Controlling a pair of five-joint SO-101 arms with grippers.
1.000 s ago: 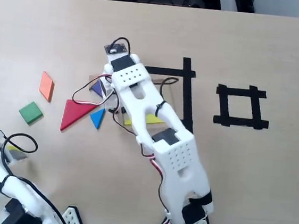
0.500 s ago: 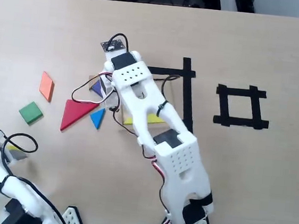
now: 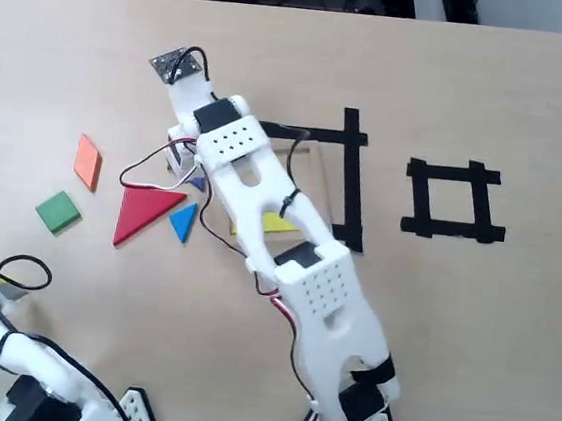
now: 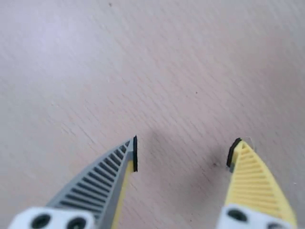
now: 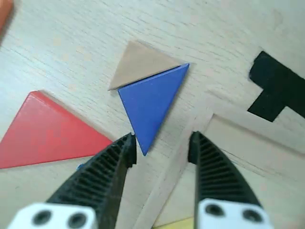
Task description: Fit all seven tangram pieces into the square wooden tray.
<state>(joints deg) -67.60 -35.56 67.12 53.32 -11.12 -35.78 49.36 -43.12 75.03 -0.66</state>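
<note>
Blue triangle (image 5: 152, 107) lies flat on the tabletop (image 5: 71, 43), just outside the tray (image 5: 177, 160) corner. One edge touches a tan triangle (image 5: 140, 62), and the red triangle (image 5: 47, 129) is near.

My right tool (image 5: 161, 143) hangs above it, spread wide, one finger at the blue tip and the other over the tray rim. Judgement: pick-up of this piece is in hand, and it is not yet gripped. The next move calls for shifting off the rim to straddle the triangle, then lowering and closing.

My left tool (image 4: 183, 155) stands wide over bare tabletop.

In the high view my right arm (image 3: 288, 241) covers most of the tray. A yellow piece (image 3: 277, 224) shows inside; the count placed cannot be told.
</note>
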